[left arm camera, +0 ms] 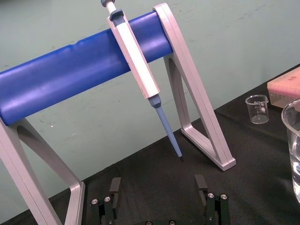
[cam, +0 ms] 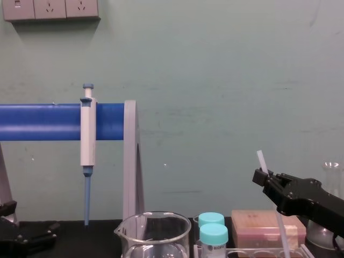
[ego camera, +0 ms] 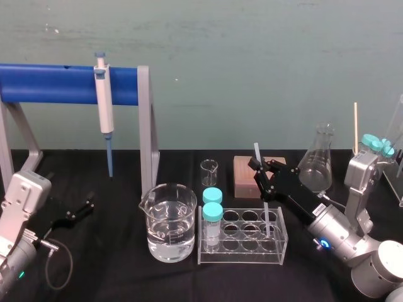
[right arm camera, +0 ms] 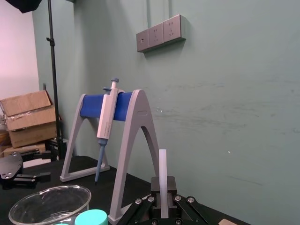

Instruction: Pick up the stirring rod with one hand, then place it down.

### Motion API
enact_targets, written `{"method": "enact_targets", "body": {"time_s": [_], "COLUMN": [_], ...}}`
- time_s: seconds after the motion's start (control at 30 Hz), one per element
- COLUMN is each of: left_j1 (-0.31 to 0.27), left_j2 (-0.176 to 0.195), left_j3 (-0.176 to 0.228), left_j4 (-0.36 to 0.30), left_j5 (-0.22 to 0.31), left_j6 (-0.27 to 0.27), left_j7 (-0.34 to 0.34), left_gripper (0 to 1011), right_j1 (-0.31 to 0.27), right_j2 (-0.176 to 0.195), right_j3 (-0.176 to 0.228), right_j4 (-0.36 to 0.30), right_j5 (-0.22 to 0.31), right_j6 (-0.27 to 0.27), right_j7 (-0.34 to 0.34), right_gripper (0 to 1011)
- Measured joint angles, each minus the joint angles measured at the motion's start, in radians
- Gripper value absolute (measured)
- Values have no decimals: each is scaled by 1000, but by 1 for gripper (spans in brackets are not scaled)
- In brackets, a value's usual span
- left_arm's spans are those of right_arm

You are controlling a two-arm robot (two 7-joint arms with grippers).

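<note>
The right end effector [ego camera: 259,168] pinches the stirring rod [ego camera: 267,212], its lower end seemingly in the rack [ego camera: 239,255] below. The left end effector [ego camera: 80,207] sits spread, well apart.

Black-covered table [ego camera: 119,255] carries: grey-legged pipette stand [ego camera: 147,126], large water beaker [ego camera: 168,221], small beaker [ego camera: 209,172], clear tube rack [ego camera: 242,238], brown box [ego camera: 244,177], conical flask [ego camera: 317,162].

bare black table [ego camera: 116,255] left of beaker [ego camera: 169,223]
</note>
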Motion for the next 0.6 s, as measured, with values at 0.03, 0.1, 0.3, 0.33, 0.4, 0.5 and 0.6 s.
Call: {"method": "enact_targets", "body": {"time_s": [0.03, 0.1, 0.3, 0.33, 0.4, 0.5, 0.6], "left_j1": [0, 0, 0, 0, 0, 0, 0], "left_j2": [0, 0, 0, 0, 0, 0, 0], "left_j3": [0, 0, 0, 0, 0, 0, 0], "left_j4": [0, 0, 0, 0, 0, 0, 0], "left_j5": [0, 0, 0, 0, 0, 0, 0], "left_j6": [0, 0, 0, 0, 0, 0, 0], "left_j7": [0, 0, 0, 0, 0, 0, 0], "left_gripper": [1000, 1000, 1000, 1000, 1000, 1000, 1000], "right_j1": [0, 0, -1, -1, -1, -1, -1], "right_j2": [0, 0, 0, 0, 0, 0, 0], "right_j3": [0, 0, 0, 0, 0, 0, 0], "right_j4": [0, 0, -1, -1, -1, -2, -2], "right_j5": [0, 0, 1, 1, 1, 1, 1], "right_j6": [0, 0, -1, -1, -1, -1, -2], "right_j7": [0, 0, 0, 0, 0, 0, 0], "right_gripper": [82, 109, 296, 328, 411, 499, 583]}}
